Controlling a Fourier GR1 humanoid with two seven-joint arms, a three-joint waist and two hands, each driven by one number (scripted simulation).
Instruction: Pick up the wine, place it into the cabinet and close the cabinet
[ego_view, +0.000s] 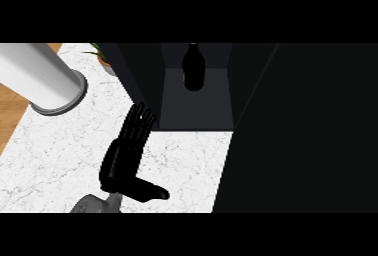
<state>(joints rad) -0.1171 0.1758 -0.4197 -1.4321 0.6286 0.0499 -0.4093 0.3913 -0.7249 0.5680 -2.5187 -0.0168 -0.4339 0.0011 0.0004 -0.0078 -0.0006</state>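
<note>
A dark wine bottle (193, 70) stands upright inside the black cabinet (196, 107), toward the back of its open compartment. The cabinet door (295, 130) is a large black panel filling the right side of the view. My left hand (129, 150) rests over the white marble counter (52, 160) just left of the cabinet's front, fingers straight and pointing toward the cabinet, thumb out to the right; it is open and holds nothing. My right hand does not show anywhere.
A large white and grey cylinder (44, 80) stands at the counter's back left. A potted plant (100, 52) peeks out beside the cabinet's left wall. Wooden floor (13, 107) shows past the counter's left edge.
</note>
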